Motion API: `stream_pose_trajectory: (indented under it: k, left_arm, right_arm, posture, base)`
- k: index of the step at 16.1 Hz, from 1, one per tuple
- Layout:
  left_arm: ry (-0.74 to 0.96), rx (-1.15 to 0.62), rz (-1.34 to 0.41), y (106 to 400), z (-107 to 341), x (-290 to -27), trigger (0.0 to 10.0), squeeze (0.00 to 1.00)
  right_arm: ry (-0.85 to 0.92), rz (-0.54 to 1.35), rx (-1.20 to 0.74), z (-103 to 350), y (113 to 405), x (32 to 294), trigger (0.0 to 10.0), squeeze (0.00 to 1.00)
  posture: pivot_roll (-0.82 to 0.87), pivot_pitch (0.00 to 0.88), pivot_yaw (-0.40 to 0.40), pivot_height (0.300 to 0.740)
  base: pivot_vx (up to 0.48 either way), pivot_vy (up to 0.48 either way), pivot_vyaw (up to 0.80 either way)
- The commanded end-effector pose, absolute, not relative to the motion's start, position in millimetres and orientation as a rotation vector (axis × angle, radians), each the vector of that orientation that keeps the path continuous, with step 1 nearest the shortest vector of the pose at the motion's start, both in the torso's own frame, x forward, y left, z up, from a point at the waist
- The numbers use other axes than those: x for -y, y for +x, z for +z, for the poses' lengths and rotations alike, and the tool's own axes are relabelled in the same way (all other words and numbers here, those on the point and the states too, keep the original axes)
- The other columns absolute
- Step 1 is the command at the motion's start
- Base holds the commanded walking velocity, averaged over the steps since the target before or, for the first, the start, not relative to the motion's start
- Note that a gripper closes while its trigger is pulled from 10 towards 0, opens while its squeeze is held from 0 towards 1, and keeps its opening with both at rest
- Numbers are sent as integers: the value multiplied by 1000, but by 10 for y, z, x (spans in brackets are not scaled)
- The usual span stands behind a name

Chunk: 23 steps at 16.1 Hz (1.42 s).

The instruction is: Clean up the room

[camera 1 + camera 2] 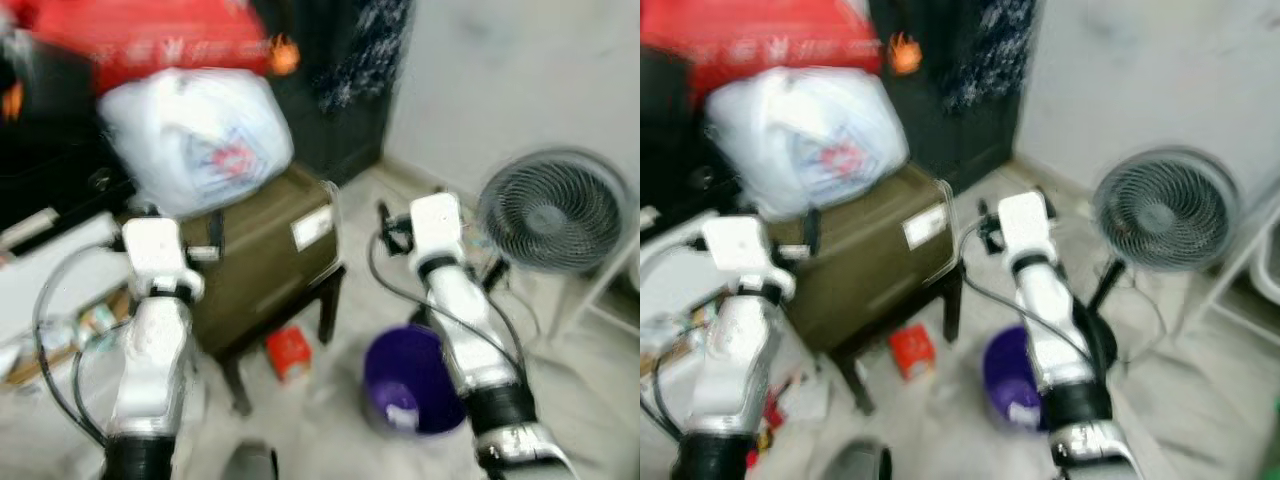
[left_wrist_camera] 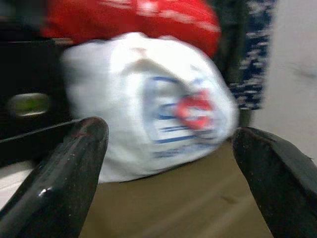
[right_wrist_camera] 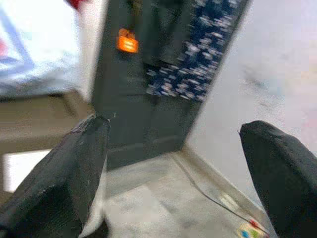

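The white bag (image 1: 195, 140) sits on top of the brown case (image 1: 265, 255), which rests on a dark stool (image 1: 330, 300). We think we are only turning past the bag. Our left end effector (image 2: 168, 163) is wide open, holds nothing, and points right at it. Our right end effector (image 3: 173, 168) is wide open and empty too, aimed at the dark door (image 3: 143, 84). We should keep turning and leave the bag. A red box (image 1: 288, 352) and purple bin (image 1: 410, 380) wait on the floor.
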<state>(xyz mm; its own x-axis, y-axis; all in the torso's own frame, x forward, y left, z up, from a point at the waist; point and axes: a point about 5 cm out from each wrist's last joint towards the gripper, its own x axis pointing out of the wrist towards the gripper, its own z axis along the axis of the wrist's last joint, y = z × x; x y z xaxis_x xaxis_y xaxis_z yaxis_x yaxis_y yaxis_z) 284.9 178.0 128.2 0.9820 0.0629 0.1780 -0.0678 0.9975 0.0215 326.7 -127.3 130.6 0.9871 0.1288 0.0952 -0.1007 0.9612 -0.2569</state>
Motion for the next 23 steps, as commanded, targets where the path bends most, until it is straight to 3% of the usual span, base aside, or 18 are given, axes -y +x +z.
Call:
stream_pose_trajectory:
  k: [1, 8, 23]
  left_arm:
    - [53, 185, 61, 2864, 1297, -1732, 10000, 0]
    - [78, 183, 97, 2723, 1281, -1883, 10000, 0]
    - [80, 174, 34, 2769, 1300, -1782, 10000, 0]
  right_arm:
    - [-266, 96, 120, 1349, 3281, 1339, 10000, 0]
    - [-271, 61, 97, 1288, 3199, 1464, 10000, 0]
    - [-272, 97, 121, 1369, 3313, 1329, 10000, 0]
  posture:
    - [68, 0, -3, 740]
    - [66, 0, -1, 740]
    - [68, 0, -5, 740]
  base:
    - [0, 0, 800]
    - [0, 0, 800]
    - [0, 0, 800]
